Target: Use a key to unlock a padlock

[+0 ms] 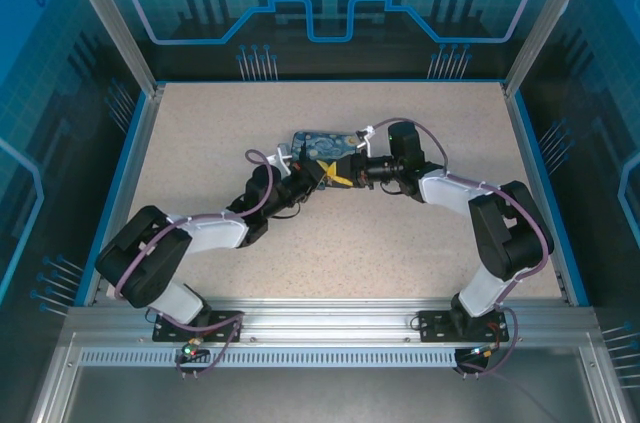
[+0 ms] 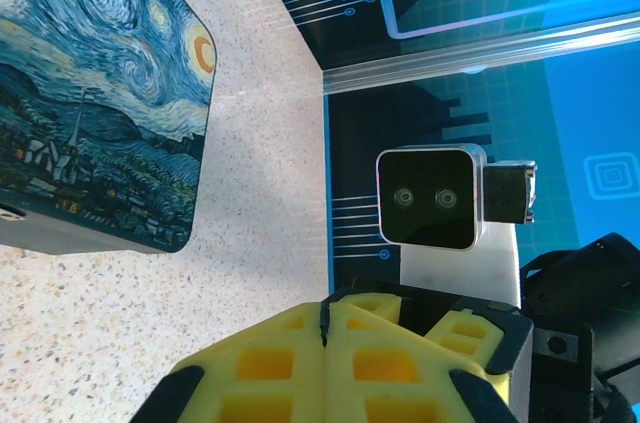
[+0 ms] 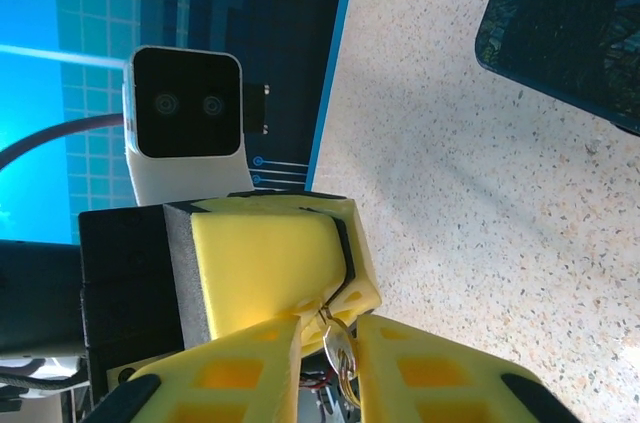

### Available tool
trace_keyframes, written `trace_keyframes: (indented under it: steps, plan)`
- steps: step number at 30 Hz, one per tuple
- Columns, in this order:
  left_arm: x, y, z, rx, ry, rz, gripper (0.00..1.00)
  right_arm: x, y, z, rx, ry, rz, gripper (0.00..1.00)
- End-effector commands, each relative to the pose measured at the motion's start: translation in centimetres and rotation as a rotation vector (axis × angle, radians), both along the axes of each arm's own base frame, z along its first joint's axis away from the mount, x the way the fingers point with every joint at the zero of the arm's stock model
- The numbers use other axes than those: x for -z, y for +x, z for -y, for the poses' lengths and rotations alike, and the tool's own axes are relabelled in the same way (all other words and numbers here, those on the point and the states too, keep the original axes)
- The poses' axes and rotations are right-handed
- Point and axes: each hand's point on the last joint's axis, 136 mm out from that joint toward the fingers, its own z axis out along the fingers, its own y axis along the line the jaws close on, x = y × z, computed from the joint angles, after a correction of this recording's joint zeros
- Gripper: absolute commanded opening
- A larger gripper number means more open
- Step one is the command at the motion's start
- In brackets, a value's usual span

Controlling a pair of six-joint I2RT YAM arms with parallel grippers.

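My two grippers meet tip to tip in the middle of the table, just in front of the painted tin. The left gripper (image 1: 325,175) (image 2: 325,308) is shut, and a thin dark sliver, the key (image 2: 324,321), is pinched between its yellow pads. The right gripper (image 1: 352,176) (image 3: 330,331) is closing on a small silvery-grey piece with thin wire loops, the key's other end and its ring, resting against one of its fingers (image 3: 420,363). A thin metal tip runs from the left gripper's fingers (image 3: 270,263) to the ring.
The Starry Night tin (image 1: 322,146) (image 2: 90,93) (image 3: 570,23) lies flat just beyond the grippers. Speckled tabletop (image 1: 330,253) surrounds them. Blue walls with metal posts (image 1: 110,13) enclose the table on three sides.
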Motion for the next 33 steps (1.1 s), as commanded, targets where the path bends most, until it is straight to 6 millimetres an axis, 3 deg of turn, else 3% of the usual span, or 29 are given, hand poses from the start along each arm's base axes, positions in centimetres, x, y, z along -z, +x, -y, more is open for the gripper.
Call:
trace_keyframes:
  steps: [1,9,16,21,23,25,29,33]
  plan:
    - [1.0,-0.4,0.9,0.017,-0.026,-0.033,0.00,-1.9,0.1,-0.3,-0.018,0.053,0.065,0.19]
    - [1.2,-0.4,1.3,0.005,-0.040,-0.034,0.00,-2.1,0.2,-0.3,-0.015,0.071,0.058,0.14]
    - [1.1,-0.5,1.3,0.004,-0.039,-0.031,0.00,-2.1,0.2,-0.3,-0.014,0.069,0.055,0.00]
    - [1.0,-0.4,1.3,0.005,-0.037,-0.024,0.00,-1.9,0.5,0.0,-0.002,0.064,0.055,0.00]
    - [1.1,-0.1,0.3,-0.020,-0.029,-0.023,0.25,-1.2,0.6,0.6,0.008,0.047,0.051,0.00]
    - [1.6,0.2,-1.8,-0.057,0.003,-0.036,0.39,-0.5,1.0,1.6,0.038,0.030,0.045,0.00]
    - [2.0,-0.3,-4.3,-0.036,0.132,-0.035,0.48,0.5,1.9,3.1,0.083,-0.012,0.048,0.00]
    - [2.8,-1.6,-3.5,0.137,0.358,0.040,0.53,1.5,3.8,4.2,0.147,-0.061,0.044,0.00]
